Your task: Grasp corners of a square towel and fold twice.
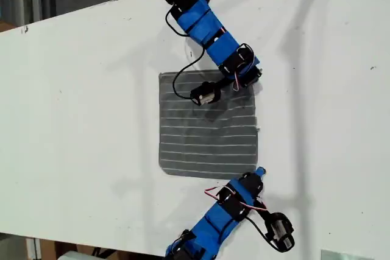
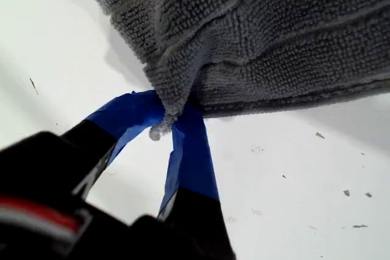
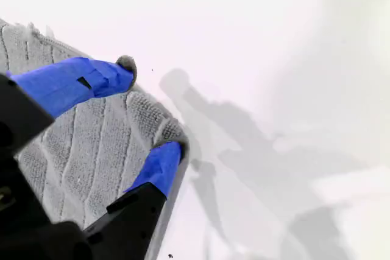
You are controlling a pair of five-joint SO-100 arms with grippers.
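A: In the exterior view, where is the towel point(image 1: 207, 129)?

B: It lies flat on the white table point(image 1: 79, 120), near the middle, with its stripes running across. One arm comes in from the top of that view and one from the bottom.

A: And the grippers there?

B: My first gripper point(image 1: 259, 173) is on the bottom arm and its tip is at the towel's lower right corner point(image 1: 255, 165). My second gripper point(image 1: 248, 80) is on the top arm and stands over the upper right corner. From this view I cannot tell how the jaws stand.

A: What does the first wrist view show?

B: My first gripper point(image 2: 167, 120) has its two blue jaws pressed together on the corner point(image 2: 173, 92) of the towel point(image 2: 262, 35). The cloth is bunched at the pinch and throws a shadow on the table point(image 2: 292, 181).

A: And the second wrist view?

B: My second gripper point(image 3: 149, 112) is spread. Its blue fingers point(image 3: 73, 83) are apart, both tips at the hemmed edge of the towel point(image 3: 91, 150), and a piece of cloth lies between them, not pinched. Beyond it is bare table point(image 3: 244, 28) with arm shadows.
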